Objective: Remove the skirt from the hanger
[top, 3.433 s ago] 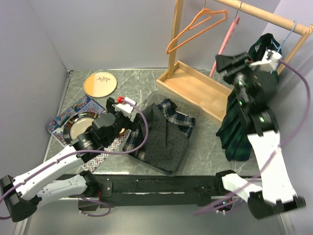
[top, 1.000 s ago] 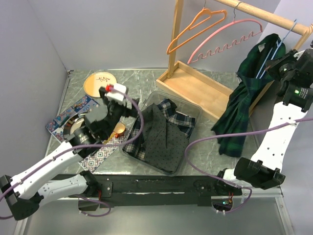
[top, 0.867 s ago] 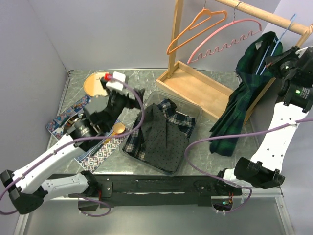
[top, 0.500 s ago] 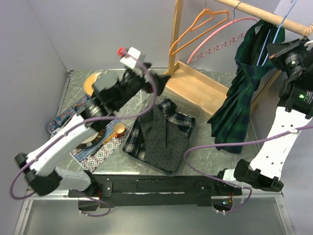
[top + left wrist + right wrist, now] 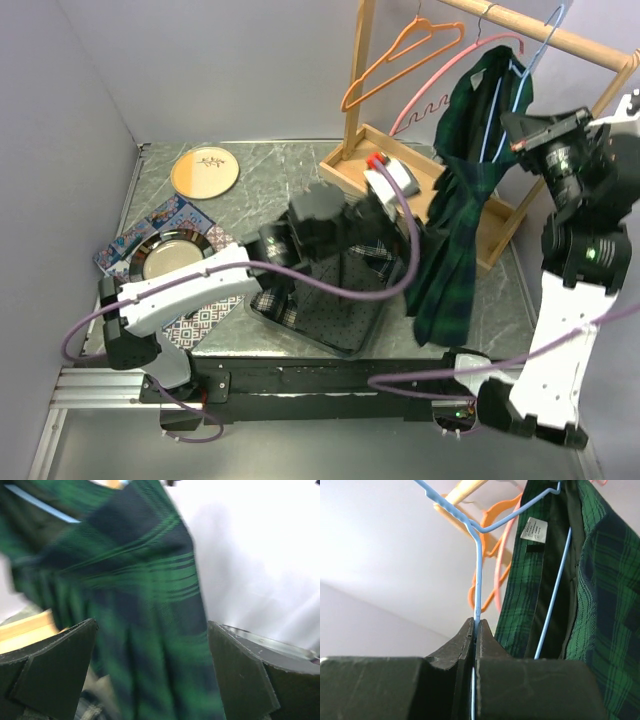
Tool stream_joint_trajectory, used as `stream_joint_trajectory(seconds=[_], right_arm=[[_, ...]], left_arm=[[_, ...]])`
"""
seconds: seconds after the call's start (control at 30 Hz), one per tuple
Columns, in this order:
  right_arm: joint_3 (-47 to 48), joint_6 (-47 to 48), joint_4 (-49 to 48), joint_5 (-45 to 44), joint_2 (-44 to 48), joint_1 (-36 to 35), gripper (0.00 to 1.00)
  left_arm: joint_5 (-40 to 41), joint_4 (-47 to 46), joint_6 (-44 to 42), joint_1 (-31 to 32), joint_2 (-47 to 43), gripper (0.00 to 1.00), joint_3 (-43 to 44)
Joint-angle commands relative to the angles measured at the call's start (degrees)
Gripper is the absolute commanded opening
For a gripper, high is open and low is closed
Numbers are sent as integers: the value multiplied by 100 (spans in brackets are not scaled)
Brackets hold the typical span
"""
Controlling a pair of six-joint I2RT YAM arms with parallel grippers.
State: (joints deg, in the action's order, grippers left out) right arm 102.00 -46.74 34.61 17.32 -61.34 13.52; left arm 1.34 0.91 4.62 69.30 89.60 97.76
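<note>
My right end effector [image 5: 475, 625] is pinched tight on the thin stem of the light blue wire hanger [image 5: 478, 565]. It holds the dark green and navy plaid pleated skirt [image 5: 455, 200] up in the air beside the wooden rack [image 5: 353, 100], above the right side of the bench [image 5: 270, 165]. My left end effector [image 5: 150, 670] is spread wide, with the skirt's pleats right in front of it and nothing between the fingers. My worry is the wire: it is a slim, slick thing to hold, so a sideways tug on the cloth could twist or slide it in that pinch. The waistband could also snag on the hanger's shoulders and drag the whole hanger along. A swing might knock the pink plastic hanger [image 5: 418, 98] close behind. The left wrist view is smeared, so I could easily misjudge where to close on the fabric. There is writing on a white sewn-in tag [image 5: 534, 530] inside the waistband, and its print is too small for me to read.
</note>
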Motion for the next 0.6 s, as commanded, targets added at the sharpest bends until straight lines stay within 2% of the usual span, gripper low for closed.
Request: stream_joint_trajectory(seconds=[0.0, 0.2, 0.4, 0.47, 0.57], right_arm=[[-267, -634, -1219, -300, 675, -148, 0], [-557, -793, -1246, -361, 1053, -244, 0], [-865, -1003, -1526, -247, 1299, -253, 0], [-1267, -1109, -1703, -247, 1458, -253, 0], [-1445, -1039, -1633, -475, 1687, -253, 0]], left_arm=[[295, -644, -119, 329, 48, 97, 121], [743, -495, -592, 944, 364, 97, 532], [1772, -99, -849, 1305, 883, 99, 1228], [1956, -99, -884, 1341, 997, 91, 1272], [2228, -126, -814, 1358, 1007, 46, 1211]])
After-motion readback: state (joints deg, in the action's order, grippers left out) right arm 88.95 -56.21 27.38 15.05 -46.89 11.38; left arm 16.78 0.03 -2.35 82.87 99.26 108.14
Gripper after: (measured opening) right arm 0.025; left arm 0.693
